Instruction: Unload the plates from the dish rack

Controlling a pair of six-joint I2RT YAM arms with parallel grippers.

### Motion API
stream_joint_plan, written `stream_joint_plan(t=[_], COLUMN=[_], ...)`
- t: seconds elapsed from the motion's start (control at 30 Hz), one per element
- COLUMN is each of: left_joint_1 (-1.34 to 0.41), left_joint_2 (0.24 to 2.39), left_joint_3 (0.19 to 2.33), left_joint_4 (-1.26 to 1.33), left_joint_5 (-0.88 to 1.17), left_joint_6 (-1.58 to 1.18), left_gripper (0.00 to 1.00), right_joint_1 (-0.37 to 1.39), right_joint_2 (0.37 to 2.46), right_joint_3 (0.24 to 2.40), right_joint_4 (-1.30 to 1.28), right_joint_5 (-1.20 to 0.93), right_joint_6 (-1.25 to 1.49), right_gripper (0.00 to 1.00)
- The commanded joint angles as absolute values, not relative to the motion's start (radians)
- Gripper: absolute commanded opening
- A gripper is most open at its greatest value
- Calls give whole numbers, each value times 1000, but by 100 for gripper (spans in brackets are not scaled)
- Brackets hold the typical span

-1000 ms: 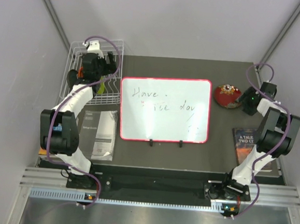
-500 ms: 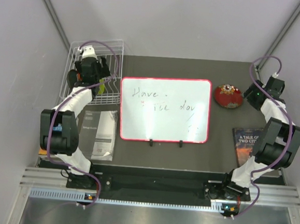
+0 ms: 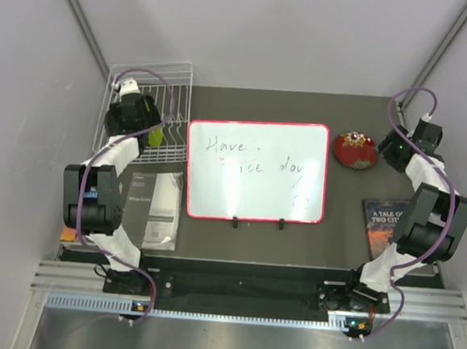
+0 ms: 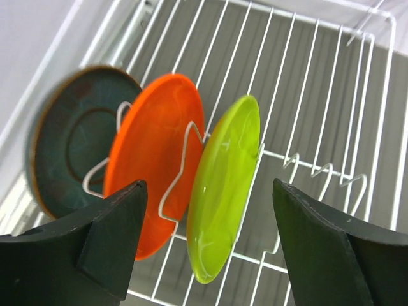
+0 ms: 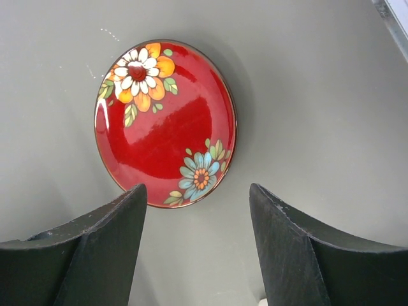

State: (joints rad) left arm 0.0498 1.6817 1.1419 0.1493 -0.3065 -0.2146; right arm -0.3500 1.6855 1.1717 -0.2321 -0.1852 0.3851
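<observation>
The white wire dish rack (image 3: 179, 73) stands at the table's back left. Three plates stand upright between its prongs (image 4: 319, 95): teal-blue (image 4: 67, 150), orange (image 4: 150, 159) and lime green (image 4: 223, 191). My left gripper (image 4: 209, 188) hangs open over the rack (image 3: 140, 125), one finger in front of the orange plate and the other right of the lime green plate (image 3: 156, 134), touching neither. The red flowered plate (image 5: 164, 121) lies flat on the table at the back right (image 3: 356, 149). My right gripper (image 5: 197, 187) is open well above the table, off the plate's right edge, holding nothing.
A red-framed whiteboard (image 3: 256, 170) with writing fills the table's middle. A grey booklet (image 3: 154, 209) lies in front of the rack. A book (image 3: 386, 223) lies at the front right under the right arm. Walls close in on both sides.
My left gripper has moved down and to the left over the rack. My right gripper has pulled up beside the red plate, then held still.
</observation>
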Motion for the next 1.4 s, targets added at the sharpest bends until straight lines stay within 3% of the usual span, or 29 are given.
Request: stream_joint_plan(t=[0.0, 0.1, 0.33, 0.37, 0.57, 0.6, 0.7, 1.03, 1.23, 1.37], left_joint_1=[52, 52, 51, 52, 52, 52, 49, -35, -37, -37], left_joint_2=[1712, 1724, 1761, 1764, 1758, 1746, 1717, 1594, 1490, 1470], left_joint_3=[1141, 1143, 1163, 1169, 1175, 1177, 1186, 1180, 1173, 1258], left_joint_4=[176, 181, 175, 167, 146, 146, 144, 196, 195, 109], left_joint_5=[-299, -299, -304, -304, -284, -282, -253, -449, -372, -249], left_joint_6=[-227, -227, -227, -229, -232, -227, -189, 32, 2, -103], left_gripper=[83, 77, 54, 46, 22, 11, 0, 0, 0, 0], right_joint_1=[-359, -359, -359, -359, -360, -359, -359, -334, -266, -204], right_joint_2=[1677, 1681, 1684, 1684, 1690, 1690, 1695, 1669, 1559, 1412], right_joint_3=[1177, 1177, 1169, 1167, 1173, 1173, 1173, 1189, 1207, 1126], right_joint_4=[-216, -216, -212, -212, -216, -215, -216, -248, -262, -112], right_joint_5=[-199, -202, -202, -202, -199, -199, -199, -155, -101, -112], right_joint_6=[370, 368, 365, 365, 362, 362, 359, 342, 292, 294], right_gripper=[65, 65, 65, 65, 65, 65, 64, 66, 69, 88])
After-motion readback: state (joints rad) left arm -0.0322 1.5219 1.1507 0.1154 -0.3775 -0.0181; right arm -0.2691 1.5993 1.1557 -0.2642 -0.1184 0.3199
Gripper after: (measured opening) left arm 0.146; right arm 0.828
